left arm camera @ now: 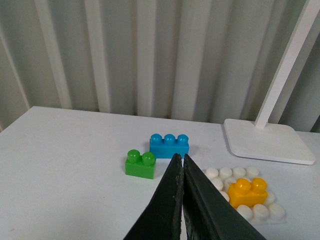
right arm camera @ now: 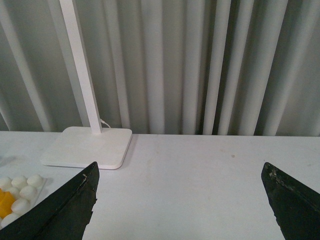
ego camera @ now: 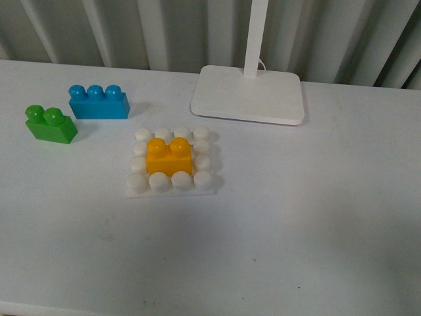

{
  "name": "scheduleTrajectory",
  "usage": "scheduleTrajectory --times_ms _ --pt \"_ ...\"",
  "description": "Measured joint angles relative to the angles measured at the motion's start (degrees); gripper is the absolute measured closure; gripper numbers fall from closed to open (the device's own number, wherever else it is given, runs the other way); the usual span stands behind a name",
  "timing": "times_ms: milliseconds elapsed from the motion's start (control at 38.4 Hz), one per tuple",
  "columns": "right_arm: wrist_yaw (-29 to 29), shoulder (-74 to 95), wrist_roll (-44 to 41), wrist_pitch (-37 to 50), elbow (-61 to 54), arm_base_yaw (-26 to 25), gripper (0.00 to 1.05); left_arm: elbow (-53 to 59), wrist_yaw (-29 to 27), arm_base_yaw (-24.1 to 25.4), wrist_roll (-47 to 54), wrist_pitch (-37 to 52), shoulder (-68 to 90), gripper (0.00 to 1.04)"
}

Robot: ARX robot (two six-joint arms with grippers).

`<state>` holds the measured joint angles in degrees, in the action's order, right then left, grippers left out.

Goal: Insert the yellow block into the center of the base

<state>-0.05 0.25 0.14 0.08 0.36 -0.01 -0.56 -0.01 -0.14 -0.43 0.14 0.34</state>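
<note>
Base (ego camera: 172, 185) nearest front camera, flat on surface (ego camera: 316, 217); yellow block (ego camera: 169, 157) seated on its centre studs, so insertion looks done; left end effector (left arm camera: 180, 165) pinched shut, empty, raised, block just beyond; right end effector (right arm camera: 180, 177) spread wide, block off to side.

The right gripper (right arm camera: 180, 200) is spread wide, its two dark fingers (right arm camera: 60, 210) apart over bare white tabletop (right arm camera: 200, 170). A white lamp foot (right arm camera: 87, 146) with its pole stands near the tabletop's far edge, before a pleated curtain (right arm camera: 200, 60). A corner of the base (right arm camera: 22, 186) shows, a sliver of the yellow block (right arm camera: 5, 202) among its studs.
</note>
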Motion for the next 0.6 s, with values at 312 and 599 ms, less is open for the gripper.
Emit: scheduleTrajectory --times_ms 312,599 --pt "0.02 0.00 0.00 0.02 0.00 0.00 0.09 0.00 0.00 0.00 -0.04 -0.02 -0.04 1.00" --pt "0.00 0.00 0.00 0.02 0.00 0.00 0.09 0.00 0.00 0.00 0.00 -0.02 -0.04 0.47"
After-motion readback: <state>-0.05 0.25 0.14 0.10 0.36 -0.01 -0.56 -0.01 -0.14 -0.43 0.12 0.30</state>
